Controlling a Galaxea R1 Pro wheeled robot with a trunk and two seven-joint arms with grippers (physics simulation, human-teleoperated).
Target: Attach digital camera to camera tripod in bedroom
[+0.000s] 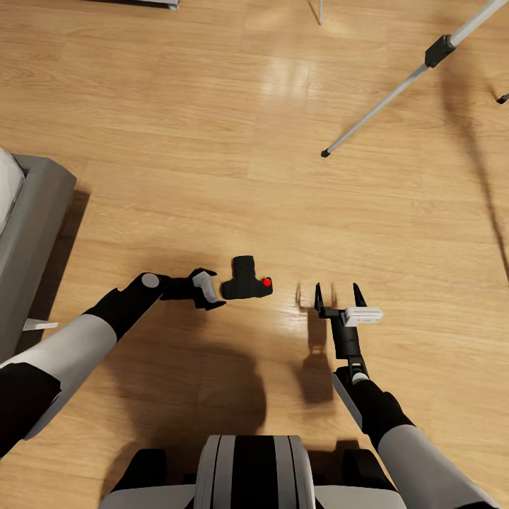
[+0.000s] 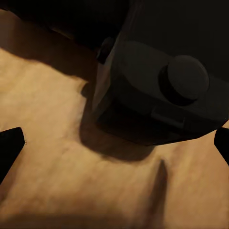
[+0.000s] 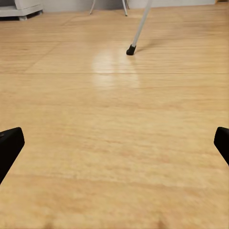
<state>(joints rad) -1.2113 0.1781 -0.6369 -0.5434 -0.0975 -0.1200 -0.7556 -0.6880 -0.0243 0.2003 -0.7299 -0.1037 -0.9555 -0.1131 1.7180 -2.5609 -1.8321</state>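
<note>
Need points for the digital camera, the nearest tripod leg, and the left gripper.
digital camera [image 1: 245,281], head view, on the black body left of the red button.
camera tripod [image 1: 382,106], head view, mid-length of the silver leg reaching toward the robot.
left gripper [image 1: 210,290], head view, between its fingertips beside the camera.

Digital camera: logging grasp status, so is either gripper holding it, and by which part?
Nothing is held. The digital camera lies on the floor; the open left gripper is beside it, the right gripper open.
</note>
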